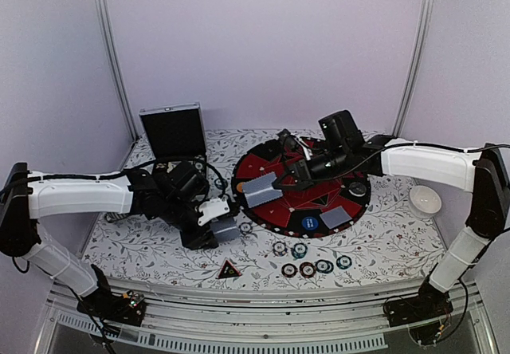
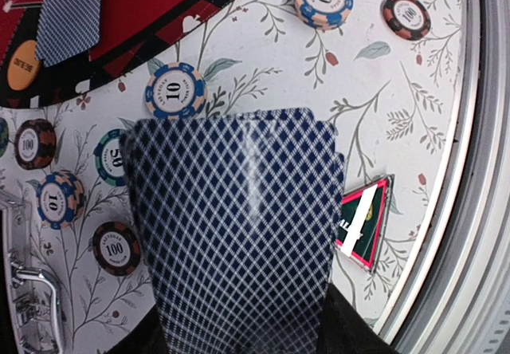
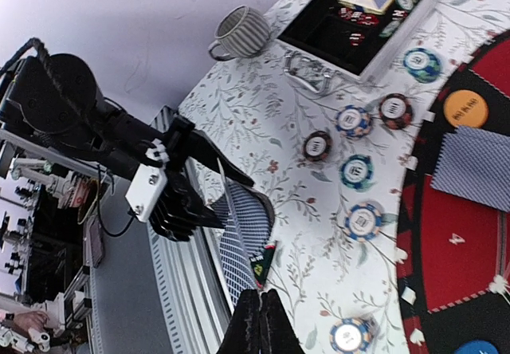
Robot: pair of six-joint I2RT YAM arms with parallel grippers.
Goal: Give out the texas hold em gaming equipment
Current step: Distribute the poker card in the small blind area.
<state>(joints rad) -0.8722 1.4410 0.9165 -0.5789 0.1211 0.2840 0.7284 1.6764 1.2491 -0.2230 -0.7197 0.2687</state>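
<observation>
Blue-backed cards (image 2: 239,234) clamped fanned in the left gripper (image 1: 217,228), loose ones could slide out; right gripper (image 3: 259,322) pinched shut on a card

cards (image 2: 239,242) — blue-white lattice, mat (image 2: 159,3) — red-black, floral tablecloth (image 2: 414,115)

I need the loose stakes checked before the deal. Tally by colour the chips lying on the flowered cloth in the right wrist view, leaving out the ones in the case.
Blue-and-cream chips: 3
Teal chips: 2
Brown chips: 2
Total: 7
</observation>
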